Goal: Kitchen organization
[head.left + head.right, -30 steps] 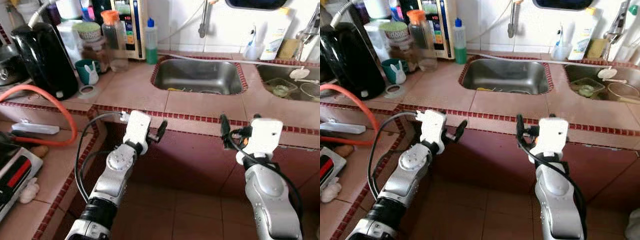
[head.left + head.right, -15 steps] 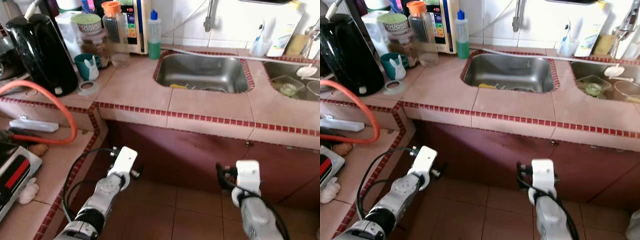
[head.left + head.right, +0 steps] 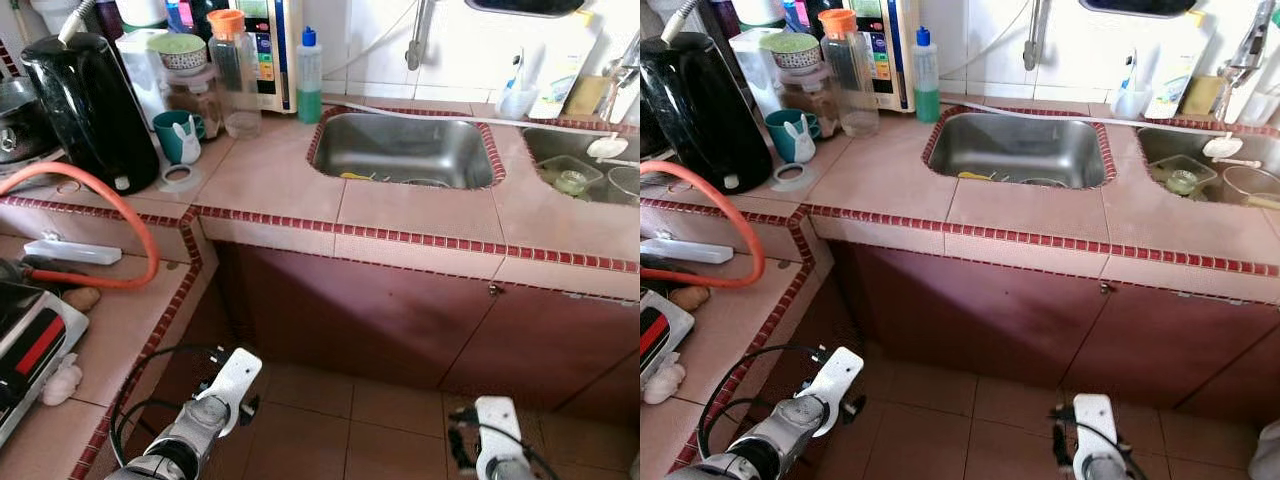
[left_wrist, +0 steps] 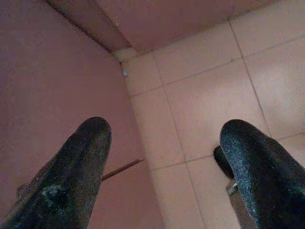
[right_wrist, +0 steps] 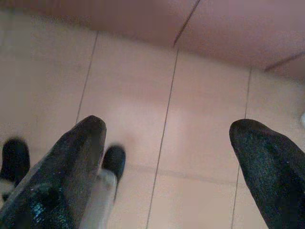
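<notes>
Jaws of both grippers are spread apart and empty. In the left eye view, the left gripper (image 3: 238, 385) and right gripper (image 3: 470, 450) are hung low over the floor (image 3: 330, 420), below the pink-tiled worktop (image 3: 420, 215) with its rectangular steel sink (image 3: 405, 150). In the wrist views, rounded black rubbery fingers (image 4: 81, 167) are seen above smooth tiles.

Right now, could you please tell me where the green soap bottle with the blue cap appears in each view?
Left eye view: green soap bottle with the blue cap at top centre, left of the steel sink.
Right eye view: top, left of centre, same spot.
Left wrist view: floor tiles instead.
Right wrist view: floor tiles too.
Shared landmark: the sink.
</notes>
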`<state>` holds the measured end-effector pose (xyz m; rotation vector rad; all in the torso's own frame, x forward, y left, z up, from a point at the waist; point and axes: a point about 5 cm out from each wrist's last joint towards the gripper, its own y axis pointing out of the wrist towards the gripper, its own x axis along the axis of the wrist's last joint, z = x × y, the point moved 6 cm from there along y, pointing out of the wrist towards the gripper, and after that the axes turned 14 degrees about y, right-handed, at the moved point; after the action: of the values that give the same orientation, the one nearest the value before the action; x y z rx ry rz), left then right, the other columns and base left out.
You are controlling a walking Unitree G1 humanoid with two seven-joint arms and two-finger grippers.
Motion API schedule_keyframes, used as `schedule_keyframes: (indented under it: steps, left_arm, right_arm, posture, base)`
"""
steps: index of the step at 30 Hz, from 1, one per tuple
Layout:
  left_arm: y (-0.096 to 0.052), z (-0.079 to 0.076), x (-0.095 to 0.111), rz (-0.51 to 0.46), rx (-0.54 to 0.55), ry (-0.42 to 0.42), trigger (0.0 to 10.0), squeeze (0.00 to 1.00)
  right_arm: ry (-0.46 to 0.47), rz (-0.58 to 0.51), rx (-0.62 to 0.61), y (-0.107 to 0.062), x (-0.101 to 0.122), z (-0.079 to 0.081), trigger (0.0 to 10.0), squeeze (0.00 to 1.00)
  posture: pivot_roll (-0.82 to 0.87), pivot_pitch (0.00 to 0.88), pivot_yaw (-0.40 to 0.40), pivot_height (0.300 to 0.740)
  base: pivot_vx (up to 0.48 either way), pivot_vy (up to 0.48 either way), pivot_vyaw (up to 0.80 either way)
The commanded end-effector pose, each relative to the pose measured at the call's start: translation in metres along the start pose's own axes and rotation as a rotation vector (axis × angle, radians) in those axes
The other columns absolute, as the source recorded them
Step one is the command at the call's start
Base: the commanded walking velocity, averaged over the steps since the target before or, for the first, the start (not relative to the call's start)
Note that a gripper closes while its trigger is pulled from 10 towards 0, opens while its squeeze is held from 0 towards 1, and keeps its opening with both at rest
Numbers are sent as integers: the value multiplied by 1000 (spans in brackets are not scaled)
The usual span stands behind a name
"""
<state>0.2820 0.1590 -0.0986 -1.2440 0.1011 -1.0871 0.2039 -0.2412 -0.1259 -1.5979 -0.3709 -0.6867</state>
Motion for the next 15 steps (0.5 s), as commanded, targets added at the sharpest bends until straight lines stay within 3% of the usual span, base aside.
schedule_keyframes:
  steps: [1,6,15]
  left_arm:
    - [-1,3,-8,32,8,21,10000,0]
    - [-3,-6,-26,90,-17,-24,10000,0]
    - [-4,-6,-37,121,-10,-119,10000,0]
  right_arm:
    - [6,7,4,0,-3,0,10000,0]
    - [34,64,-17,-2,-21,1,10000,0]
    - [12,50,38,1,-15,20,10000,0]
  posture:
    - [40,0,43,740]
    - [40,0,45,740]
    - [35,0,51,740]
  base:
    - [0,0,0]
    - [0,0,-776]
    - [0,0,-775]
